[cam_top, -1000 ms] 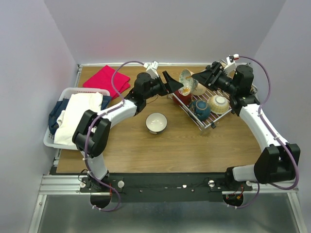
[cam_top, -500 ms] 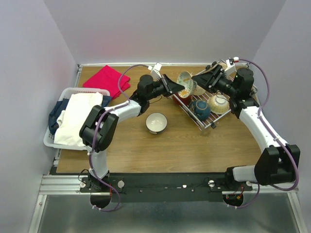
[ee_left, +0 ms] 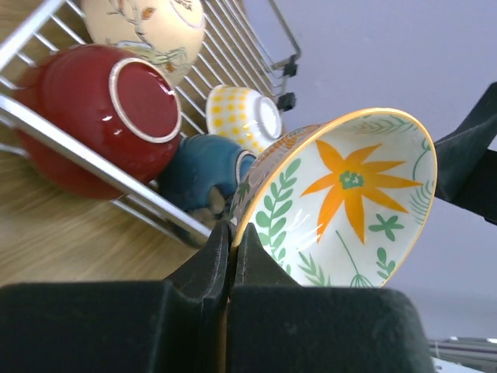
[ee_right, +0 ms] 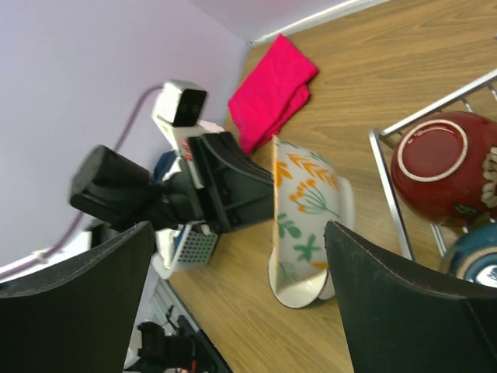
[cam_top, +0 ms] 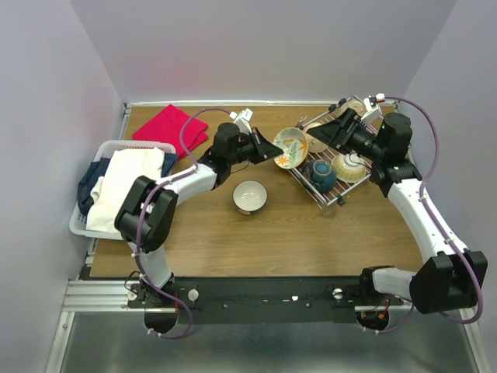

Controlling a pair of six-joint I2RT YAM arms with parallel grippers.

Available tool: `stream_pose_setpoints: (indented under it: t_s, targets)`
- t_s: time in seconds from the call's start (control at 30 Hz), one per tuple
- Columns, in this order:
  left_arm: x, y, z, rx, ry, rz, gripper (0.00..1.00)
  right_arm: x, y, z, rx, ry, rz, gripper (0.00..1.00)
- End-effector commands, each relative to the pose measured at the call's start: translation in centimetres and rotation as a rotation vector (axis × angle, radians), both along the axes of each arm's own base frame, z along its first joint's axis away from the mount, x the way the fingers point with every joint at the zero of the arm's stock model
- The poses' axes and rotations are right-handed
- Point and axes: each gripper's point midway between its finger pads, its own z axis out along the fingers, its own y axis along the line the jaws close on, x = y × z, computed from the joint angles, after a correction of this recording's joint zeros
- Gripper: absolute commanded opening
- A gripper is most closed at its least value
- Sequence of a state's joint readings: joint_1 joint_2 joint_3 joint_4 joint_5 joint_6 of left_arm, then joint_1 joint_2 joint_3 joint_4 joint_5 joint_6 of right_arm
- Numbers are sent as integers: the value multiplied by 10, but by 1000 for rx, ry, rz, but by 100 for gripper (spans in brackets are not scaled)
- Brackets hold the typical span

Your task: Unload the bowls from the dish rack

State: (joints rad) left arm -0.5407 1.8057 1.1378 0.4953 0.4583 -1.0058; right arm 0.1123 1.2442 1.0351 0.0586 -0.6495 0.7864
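Observation:
My left gripper is shut on the rim of a floral-patterned bowl, holding it tilted in the air just left of the dish rack. Facing that bowl from the right, my right gripper stands open and holds nothing. Bowls left in the rack lie upside down: red, teal, yellow-dotted and cream. A white bowl stands upright on the table.
A red cloth lies at the table's back left. A white basket of laundry sits at the left edge. The two arms nearly meet above the rack's left end.
My left gripper has shut on the floral bowl's rim and lowered it a little. My right gripper has opened, let the bowl go and drawn back a little.

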Motion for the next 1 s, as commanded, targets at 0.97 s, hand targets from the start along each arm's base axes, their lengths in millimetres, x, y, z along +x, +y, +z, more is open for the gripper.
stream_pose_setpoints:
  t_s: [0.97]
  targets:
    - [-1, 219, -64, 802, 170, 338, 0, -26, -62, -71, -497, 75, -155, 100]
